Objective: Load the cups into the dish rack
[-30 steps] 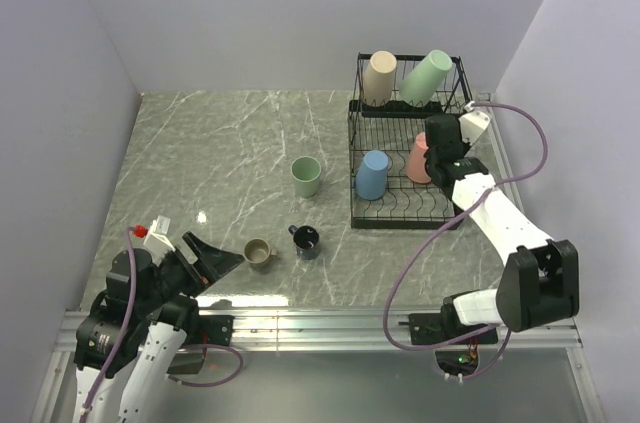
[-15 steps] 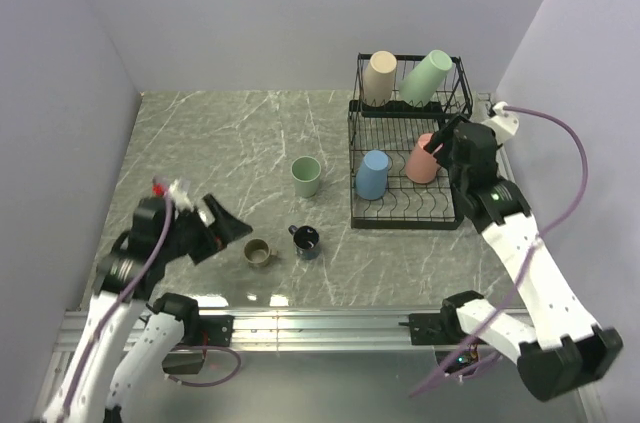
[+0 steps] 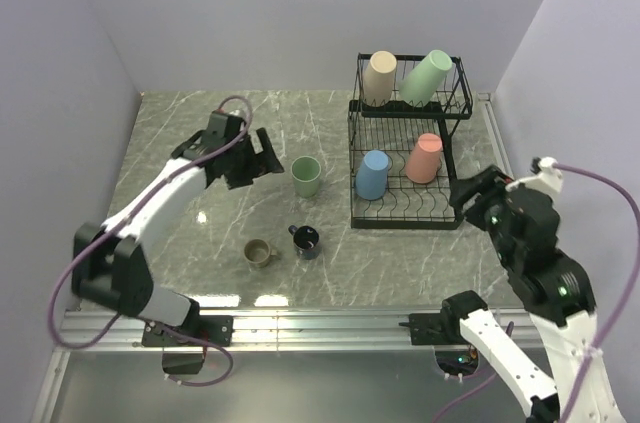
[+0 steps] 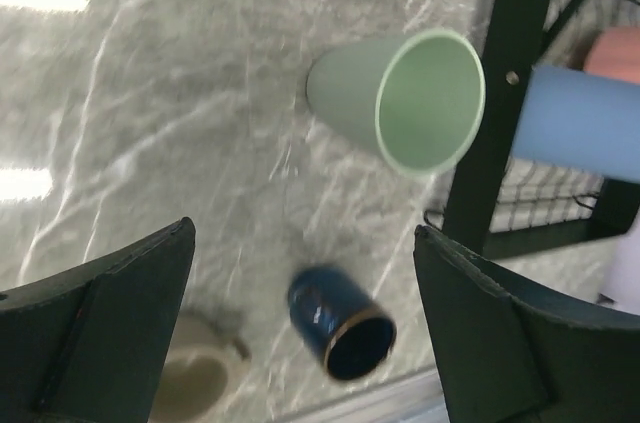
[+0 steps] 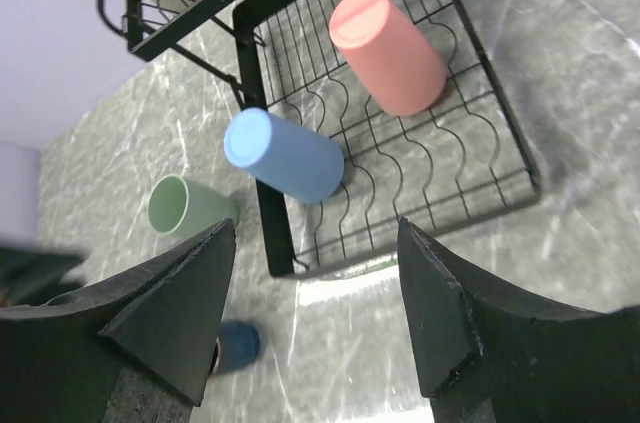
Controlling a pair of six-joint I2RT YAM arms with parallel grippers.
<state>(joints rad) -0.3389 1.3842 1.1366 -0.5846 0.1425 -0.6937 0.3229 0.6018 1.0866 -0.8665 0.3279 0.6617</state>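
Both pairs of jaws spread and empty: my left gripper hovers beside the pale green cup, upright on the table near the dish rack, my right gripper off its corner; closing off-centre, I judge, could tip the cup.

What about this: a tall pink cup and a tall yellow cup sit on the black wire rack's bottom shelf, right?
No. On the black wire dish rack, bottom shelf, a tall blue cup, not a yellow one, sits beside the tall salmon-pink cup. The right wrist view shows it.
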